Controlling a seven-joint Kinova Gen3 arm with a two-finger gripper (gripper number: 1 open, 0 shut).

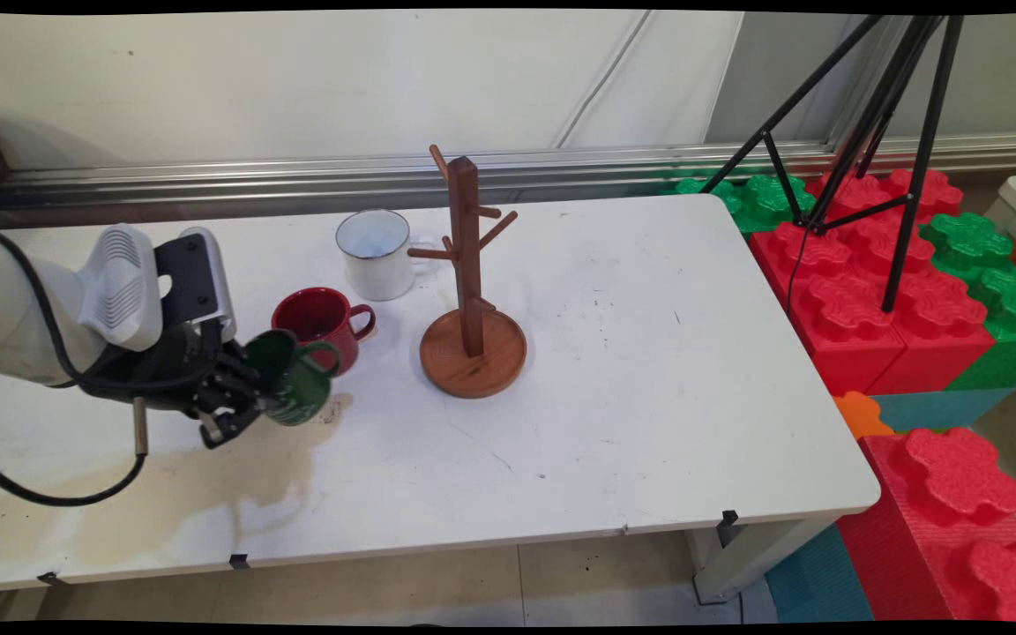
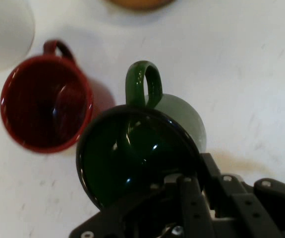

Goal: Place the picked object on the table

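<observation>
My gripper is shut on the rim of a green mug, holding it tilted just above the table's left part. In the hand view the green mug fills the middle, its handle pointing up in the picture, and my gripper pinches its lower rim. A red mug stands right behind it, close to the green one; the red mug shows at the left in the hand view. Farther back stands a white mug. A wooden mug tree with bare pegs stands to the right.
The white table stretches to the right of the mug tree. Red and green foam blocks and a black tripod stand off the table's right side. A black cable hangs from the arm.
</observation>
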